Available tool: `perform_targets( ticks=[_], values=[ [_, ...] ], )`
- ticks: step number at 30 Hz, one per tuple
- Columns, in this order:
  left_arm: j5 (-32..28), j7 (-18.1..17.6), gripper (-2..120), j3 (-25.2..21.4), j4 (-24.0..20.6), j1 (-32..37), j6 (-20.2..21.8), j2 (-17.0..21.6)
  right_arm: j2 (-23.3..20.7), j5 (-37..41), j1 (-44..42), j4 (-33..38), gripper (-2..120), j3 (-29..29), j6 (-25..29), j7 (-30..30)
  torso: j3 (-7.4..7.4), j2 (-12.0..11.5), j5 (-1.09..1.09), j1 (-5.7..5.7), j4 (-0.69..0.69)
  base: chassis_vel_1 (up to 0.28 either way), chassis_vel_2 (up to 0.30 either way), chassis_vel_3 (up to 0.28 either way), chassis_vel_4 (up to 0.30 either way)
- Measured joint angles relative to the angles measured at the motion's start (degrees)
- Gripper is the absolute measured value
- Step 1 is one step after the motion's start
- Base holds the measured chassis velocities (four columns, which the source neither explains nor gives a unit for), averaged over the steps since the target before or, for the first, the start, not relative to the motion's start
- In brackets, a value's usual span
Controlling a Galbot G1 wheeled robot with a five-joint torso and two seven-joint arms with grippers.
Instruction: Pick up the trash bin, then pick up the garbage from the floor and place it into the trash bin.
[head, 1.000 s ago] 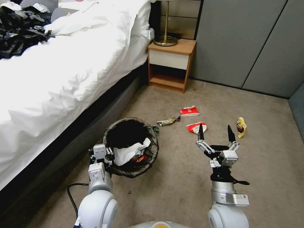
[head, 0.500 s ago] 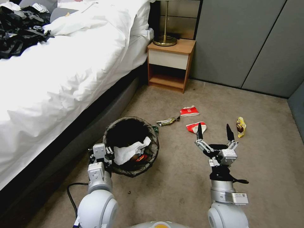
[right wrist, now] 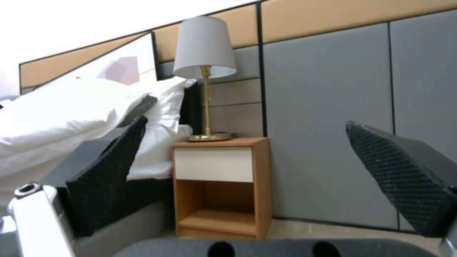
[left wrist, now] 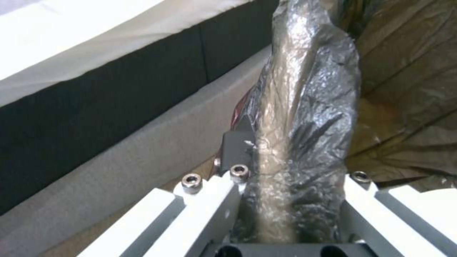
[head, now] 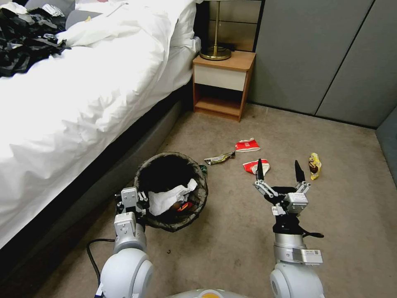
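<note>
Left end effector (head: 136,201) is clamped on the trash bin (head: 171,191) rim, right end effector (head: 278,170) is wide open above the garbage (head: 256,166); thin crinkly liner could slip and tip it.

No readable text
The label on the right arm (head: 308,256) and the print on the red-and-white wrappers (head: 247,145) are too small to read.

Trash bin (head: 170,191) between bed (head: 74,103) and garbage (head: 256,166)
</note>
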Motion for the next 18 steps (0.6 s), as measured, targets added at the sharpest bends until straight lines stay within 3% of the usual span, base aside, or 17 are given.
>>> perform_targets(
  ticks=[10,18],
  values=[
    [0.2,0.0,0,0.1,0.0,0.2,0.0,-0.3,0.5,-0.3,0.3,0.0,100,0.3,0.0,0.0,0.00,0.0,0.00,0.00,0.00,-0.031,0.029,0.030,-0.024],
    [0.3,0.0,0,0.0,-0.2,0.3,0.0,-0.3,1.3,-0.3,0.8,-0.2,100,0.4,0.0,0.0,0.01,0.0,0.02,0.00,0.01,-0.169,0.165,0.182,-0.167]
  ],
)
